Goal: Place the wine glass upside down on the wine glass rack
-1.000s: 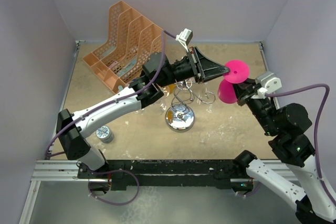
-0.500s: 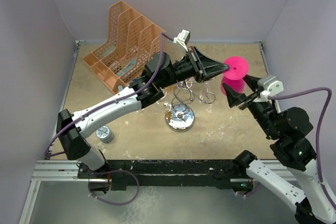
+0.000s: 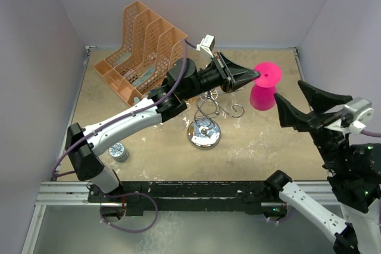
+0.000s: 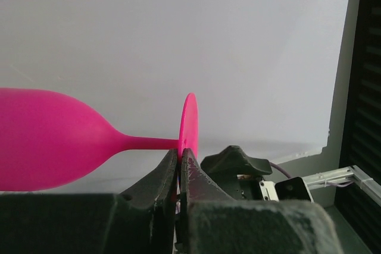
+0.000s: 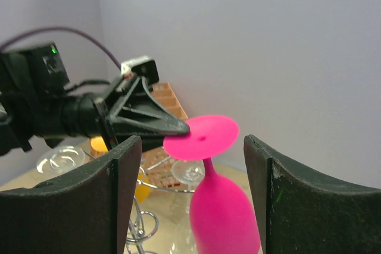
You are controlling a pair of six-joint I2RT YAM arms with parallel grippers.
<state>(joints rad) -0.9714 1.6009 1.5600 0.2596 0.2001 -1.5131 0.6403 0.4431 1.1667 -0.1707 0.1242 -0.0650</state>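
A bright pink wine glass [image 3: 262,92] hangs upside down, foot on top, to the right of the rack's arms and above the table. My left gripper [image 3: 255,75] is shut on the rim of its flat foot; in the left wrist view the jaws [image 4: 180,157] pinch the disc edge-on, with the bowl [image 4: 53,141] stretching left. My right gripper [image 3: 287,90] stands open and apart from the glass, on its near right. In the right wrist view the glass [image 5: 223,212] shows between the spread fingers [image 5: 191,142], touching neither. The wine glass rack [image 3: 204,135] stands on its chrome base at mid table.
An orange mesh file organiser [image 3: 143,46] stands at the back left. A small silver tin [image 3: 119,153] lies near the left arm's base. A clear glass [image 5: 191,171] and a yellow-orange thing [image 5: 98,144] show by the rack's wire loops [image 5: 140,227]. Walls close in on three sides.
My right gripper has let go of the glass, opened wide and drawn back to the near right. The glass has swung from tilted to bowl-down in the left gripper.
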